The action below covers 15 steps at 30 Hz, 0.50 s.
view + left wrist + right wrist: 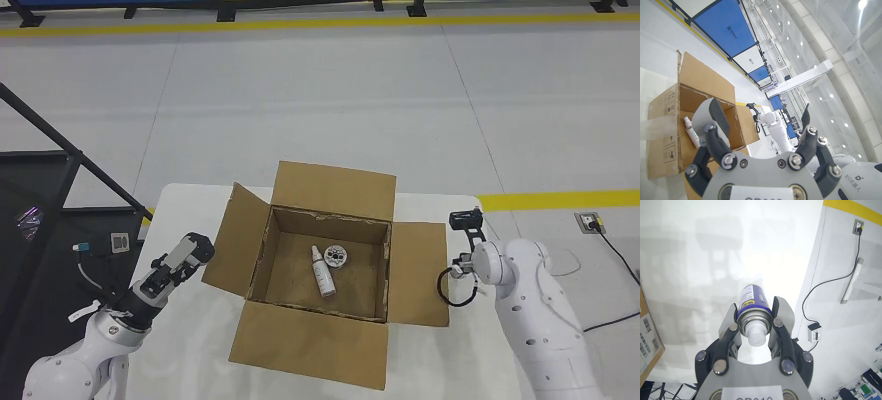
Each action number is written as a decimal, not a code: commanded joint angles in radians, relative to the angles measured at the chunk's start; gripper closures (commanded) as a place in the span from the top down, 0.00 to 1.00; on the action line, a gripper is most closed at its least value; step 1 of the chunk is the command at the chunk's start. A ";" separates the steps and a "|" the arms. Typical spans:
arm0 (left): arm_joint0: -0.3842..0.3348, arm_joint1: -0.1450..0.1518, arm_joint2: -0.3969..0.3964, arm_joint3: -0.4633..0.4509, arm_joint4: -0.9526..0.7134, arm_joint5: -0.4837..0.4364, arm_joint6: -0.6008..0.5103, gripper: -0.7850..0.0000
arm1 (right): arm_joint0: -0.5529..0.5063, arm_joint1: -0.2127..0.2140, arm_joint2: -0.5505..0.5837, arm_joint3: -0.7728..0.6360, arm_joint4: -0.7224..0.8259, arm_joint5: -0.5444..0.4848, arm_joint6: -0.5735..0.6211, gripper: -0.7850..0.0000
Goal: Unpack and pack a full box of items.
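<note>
My right claw point(755, 305) is clamped on the spray can point(753, 303) just below its cap, over the desk point(696, 256) beside the box point(648, 330). Likely rigid metal, slick, moderately heavy, so grip the cylinder wall, never the cap. Label is blue with a yellow logo patch and illegible fine print. My left claw point(760, 106) stands open, empty.

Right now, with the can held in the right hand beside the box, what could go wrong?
The right hand grips the spray can only near its capped end, so it might slip.
The can hangs over the table close to its edge; set down carelessly, it could fall off.
The open left hand is near a side flap of the box and may bump it.
</note>
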 commanded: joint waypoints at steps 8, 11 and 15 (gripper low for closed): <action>0.000 0.000 0.000 0.000 0.000 0.000 0.000 1.00 | 0.016 0.000 0.003 0.021 0.012 0.002 -0.021 1.00; 0.000 0.000 0.000 0.000 0.000 0.000 0.000 1.00 | 0.007 0.003 0.016 -0.018 -0.003 0.017 -0.019 1.00; 0.000 0.000 0.000 0.000 0.000 0.000 0.000 1.00 | -0.013 0.009 0.040 -0.102 -0.032 0.046 -0.008 1.00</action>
